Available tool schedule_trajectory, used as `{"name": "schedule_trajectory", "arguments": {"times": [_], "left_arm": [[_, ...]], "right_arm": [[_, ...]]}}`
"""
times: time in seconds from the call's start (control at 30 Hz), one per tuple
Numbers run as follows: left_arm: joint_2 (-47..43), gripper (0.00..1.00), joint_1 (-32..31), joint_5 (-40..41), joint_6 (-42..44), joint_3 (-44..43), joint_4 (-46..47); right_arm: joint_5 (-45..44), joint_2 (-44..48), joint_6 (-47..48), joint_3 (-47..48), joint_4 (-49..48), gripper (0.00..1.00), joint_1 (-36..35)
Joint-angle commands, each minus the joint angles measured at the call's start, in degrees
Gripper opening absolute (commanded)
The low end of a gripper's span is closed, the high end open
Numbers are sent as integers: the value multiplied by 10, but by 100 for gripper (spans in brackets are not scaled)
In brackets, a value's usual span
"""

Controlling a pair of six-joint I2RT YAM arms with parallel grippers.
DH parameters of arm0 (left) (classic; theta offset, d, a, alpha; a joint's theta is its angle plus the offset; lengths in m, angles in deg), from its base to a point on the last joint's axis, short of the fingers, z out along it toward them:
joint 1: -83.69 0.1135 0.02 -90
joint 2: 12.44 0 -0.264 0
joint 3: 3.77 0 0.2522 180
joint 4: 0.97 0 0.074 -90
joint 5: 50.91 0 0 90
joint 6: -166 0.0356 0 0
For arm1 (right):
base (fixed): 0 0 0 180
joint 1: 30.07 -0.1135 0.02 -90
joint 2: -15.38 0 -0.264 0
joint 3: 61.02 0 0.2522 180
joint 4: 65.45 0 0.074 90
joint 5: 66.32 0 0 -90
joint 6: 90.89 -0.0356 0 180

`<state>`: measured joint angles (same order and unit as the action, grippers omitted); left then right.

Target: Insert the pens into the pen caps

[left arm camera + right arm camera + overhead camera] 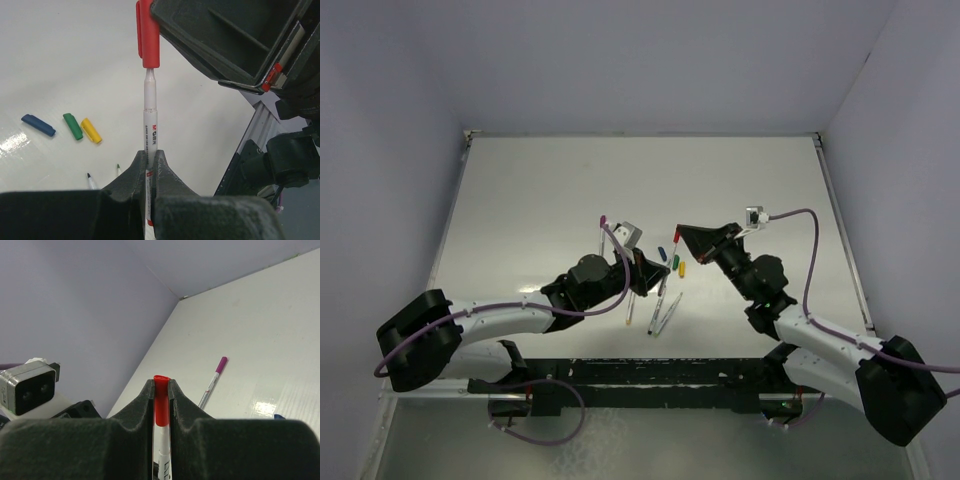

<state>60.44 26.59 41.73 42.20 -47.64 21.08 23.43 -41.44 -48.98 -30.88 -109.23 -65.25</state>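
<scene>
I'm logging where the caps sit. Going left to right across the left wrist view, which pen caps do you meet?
blue cap → green cap → yellow cap → red cap

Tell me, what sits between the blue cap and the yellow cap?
The green cap lies between the blue cap and yellow cap, seen clearly in the left wrist view.

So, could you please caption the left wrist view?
Left jaws hold a pen, its tip inside the red cap.
</scene>
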Motion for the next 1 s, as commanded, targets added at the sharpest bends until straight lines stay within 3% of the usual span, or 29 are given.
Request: {"name": "schedule_trajectory", "arguments": {"times": [0.0,0.5,0.97], "left_arm": [[-27,0,2,38,0,-13,72],[-30,0,1,41,-7,-9,90],[-32,0,2,79,15,-21,102]], "right_arm": [[38,11,1,-9,4,0,-3],[48,6,15,3,21,0,-3],[120,-23,63,45,132,0,-6]]}}
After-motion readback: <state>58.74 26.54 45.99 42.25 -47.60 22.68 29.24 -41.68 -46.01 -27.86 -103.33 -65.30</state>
